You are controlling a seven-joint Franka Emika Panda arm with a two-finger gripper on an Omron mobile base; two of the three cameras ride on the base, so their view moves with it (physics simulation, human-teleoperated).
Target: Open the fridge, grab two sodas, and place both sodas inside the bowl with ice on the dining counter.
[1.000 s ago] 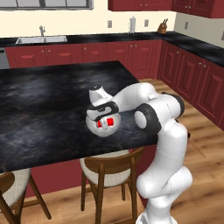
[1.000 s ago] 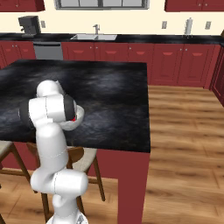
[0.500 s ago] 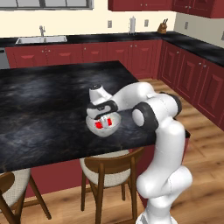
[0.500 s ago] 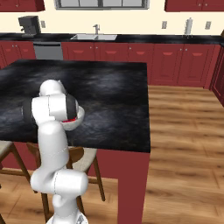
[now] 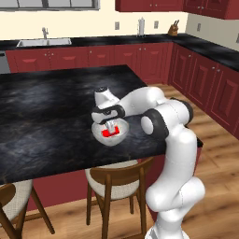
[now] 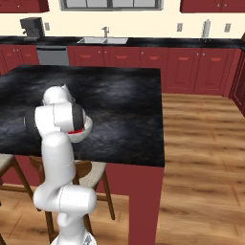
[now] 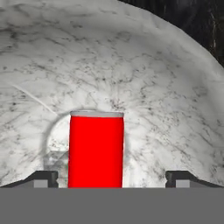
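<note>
Left base view
- Tabletop (image 5: 56, 107): glossy black marbled island top on a dark red base; the arm reaches across its near right part.
- Bowl (image 5: 101, 135): small whitish-grey bowl near the front edge of the tabletop, directly under the hand.
- Soda (image 5: 109, 133): red patch inside the bowl, just below the hand; how many cans lie there I cannot tell.
- Claw (image 5: 111, 127): pointing down into the bowl; finger spread is too small to read here.
- Stool (image 5: 116, 179): wooden frame with a pale seat, tucked under the tabletop edge below the bowl.
- Second stool (image 5: 14, 196): at the lower left corner, partly cut off.
- Sink (image 5: 44, 42): on the far wall counter, faucet upright.

Right base view
- Tabletop (image 6: 119, 105): black top running back toward the wall cabinets.
- Bowl (image 6: 83, 131): its rim peeks out beside the arm's dark joint, with a thin red sliver at the edge.
- Coffee machine (image 6: 31, 26): dark, on the far counter at left.

Hand view
- Bowl (image 7: 131, 65): speckled whitish interior seen from close up.
- Soda (image 7: 96, 151): red can with a silver top, inside the bowl.
- Claw (image 7: 112, 178): fingertips (image 7: 43, 178) stand wide apart, one to each side of the can, clear of it and not clamping it.
</note>
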